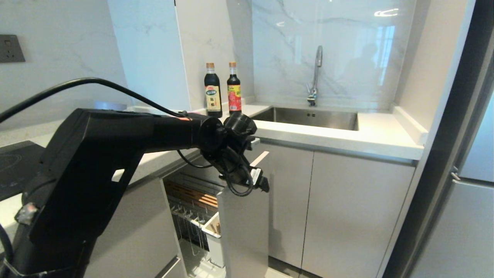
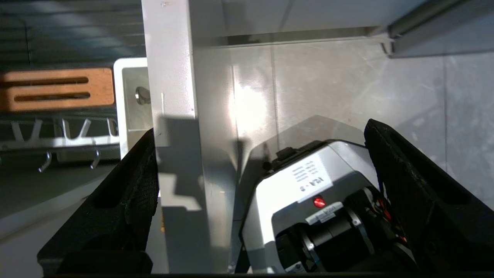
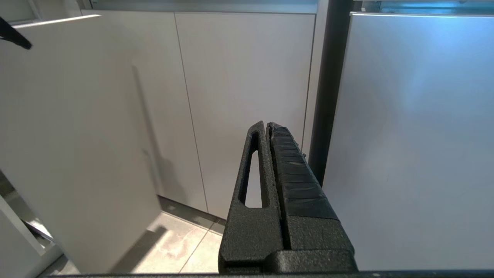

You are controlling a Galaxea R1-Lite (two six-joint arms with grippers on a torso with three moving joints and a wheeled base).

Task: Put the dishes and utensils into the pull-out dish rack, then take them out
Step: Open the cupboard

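So the pull-out dish rack (image 1: 200,216) is seen drawn out from under the desk (image 1: 370,133), sitting at about 7 o'clock from the middle of the head view, with its narrow light-grey cabinet front (image 1: 243,231) on the near end. Inside the rack, the bamboo slotted strip (image 1: 193,196) is laid across the top wires and the white utensil cup (image 1: 213,231) is tucked just behind the front panel. In the left wrist view a small bit of metal, probably the spoon (image 2: 142,95), is spotted inside that cup, though it's too small to be called for sure; light wooden sticks, likely the chopsticks (image 1: 218,228), are glimpsed in the cup from the head view. No pink plate or bowl can be made out in any view. The left pincer (image 1: 259,181) is held right over the top edge of the cabinet front, pointed down, its fingers (image 2: 115,208) spread wide on either side of the panel edge and nothing gripped between them. The right pincer (image 3: 268,127) is parked low, facing the closed cabinet doors (image 3: 247,104), with its fingers pressed flat together and nothing held. Up on the desk, two dark sauce bottles (image 1: 223,90) are stood at 12 o'clock, and the sink (image 1: 312,117) with its tap (image 1: 315,75) is found around 1 o'clock.
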